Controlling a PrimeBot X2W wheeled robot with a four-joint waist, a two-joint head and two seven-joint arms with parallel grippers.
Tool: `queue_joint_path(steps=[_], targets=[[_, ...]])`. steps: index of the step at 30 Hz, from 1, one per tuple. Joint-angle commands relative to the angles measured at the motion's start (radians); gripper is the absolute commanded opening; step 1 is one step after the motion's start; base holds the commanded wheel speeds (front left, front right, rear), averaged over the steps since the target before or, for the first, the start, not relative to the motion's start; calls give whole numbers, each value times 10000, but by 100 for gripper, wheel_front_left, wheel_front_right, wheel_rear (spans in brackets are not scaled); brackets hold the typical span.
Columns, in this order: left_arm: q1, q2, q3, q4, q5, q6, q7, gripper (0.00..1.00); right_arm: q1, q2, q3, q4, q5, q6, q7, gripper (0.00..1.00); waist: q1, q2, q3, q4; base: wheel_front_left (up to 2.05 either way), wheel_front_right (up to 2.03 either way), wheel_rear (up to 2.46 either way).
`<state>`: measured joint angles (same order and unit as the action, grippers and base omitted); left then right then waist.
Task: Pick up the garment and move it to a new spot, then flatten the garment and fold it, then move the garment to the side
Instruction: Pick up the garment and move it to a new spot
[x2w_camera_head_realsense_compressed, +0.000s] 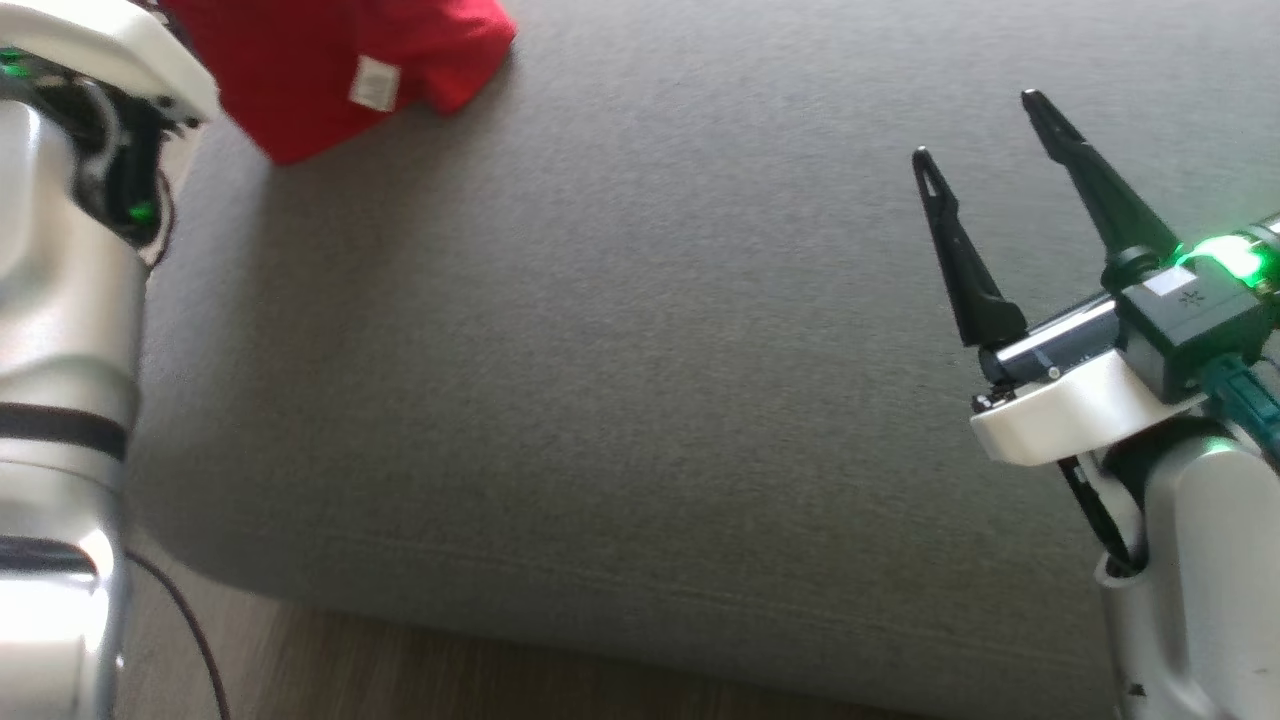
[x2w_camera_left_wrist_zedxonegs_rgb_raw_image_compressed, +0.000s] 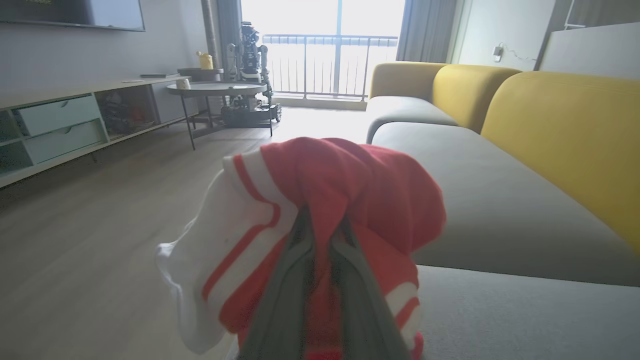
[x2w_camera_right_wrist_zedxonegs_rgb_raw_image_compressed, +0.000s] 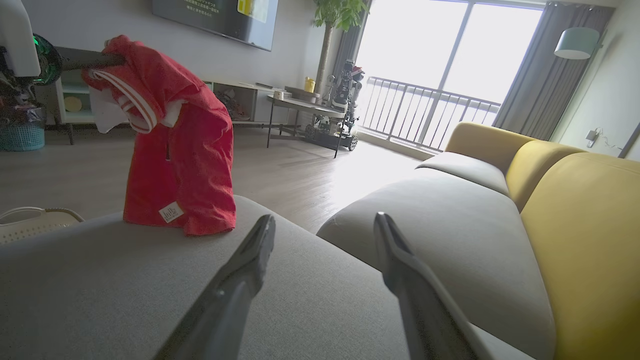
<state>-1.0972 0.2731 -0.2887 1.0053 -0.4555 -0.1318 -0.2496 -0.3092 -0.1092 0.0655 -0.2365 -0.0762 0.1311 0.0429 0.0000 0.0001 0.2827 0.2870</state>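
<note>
Garment: red, soft cloth with a white, red-striped trim and a small white label.

Location: over the far-left corner of the sofa seat, hanging from the left hand. Its upper part is raised above the seat and its lower edge appears to touch the seat.

That hand is closed on a bunched fold beside the striped trim, with cloth spilling round both fingers.

Handling, as assessed: light and limp, with no stiffness. It should drape and swing when carried, and a trailing edge may drag on the sofa's grey cover. Slip risk looks low, since the pinched fold is thick.

A single pinch leaves it bunched. For flattening, a second hold at a hem corner or shoulder, well apart from the first, looks advisable.

Over the right side of the sofa seat, the right hand has its fingers spread wide and holds nothing.
</note>
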Motion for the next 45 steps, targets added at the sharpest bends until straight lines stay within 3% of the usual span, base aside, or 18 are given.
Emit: queue_joint_path(steps=[1, 17, 23, 26, 29, 32, 40, 45], targets=[[-57, 372, 61, -655, 94, 27, -118, 0, 31, 240, 208, -251, 101, -4, -150, 100, 0, -1, -360, -515, 0, 0, 0], [-223, -1962, -1570, -4267, -180, 176, 944, 0, -538, 586, 599, 65, 1182, -4, -1248, 100, 0, -1, -153, -3806, 0, 0, 0], [-348, -2218, -2398, -5667, -1337, 373, 1301, 0, -591, 588, 642, 301, 1522, -4, -1631, 100, 0, -1, -153, -4641, 0, 0, 0], [-109, -2224, -3015, -6136, -1957, 736, 1653, 0, -529, 588, 500, 320, 1570, -4, -1717, 100, 0, -1, -101, -4747, 0, 0, 0], [160, -2190, -3358, -6130, -1858, 828, 1917, 0, -490, 588, 399, 293, 1549, -4, -1745, 100, 0, -1, -26, -4699, 0, 0, 0], [789, -1608, -3737, -5947, -1679, 725, 2273, 0, -463, 589, 265, 221, 1450, -4, -1722, 100, 0, -1, 114, -4519, 0, 0, 0], [2140, 719, -4542, -5164, -956, 298, 2478, 0, -439, 589, 28, -2, 1011, -4, -1414, 100, 0, -1, 267, -3611, 0, 0, 0], [2247, 1445, -4644, -4680, -617, 277, 2060, 0, -394, 589, 42, -80, 810, -4, -1205, 100, 0, -1, 246, -3047, 0, 0, 0]])
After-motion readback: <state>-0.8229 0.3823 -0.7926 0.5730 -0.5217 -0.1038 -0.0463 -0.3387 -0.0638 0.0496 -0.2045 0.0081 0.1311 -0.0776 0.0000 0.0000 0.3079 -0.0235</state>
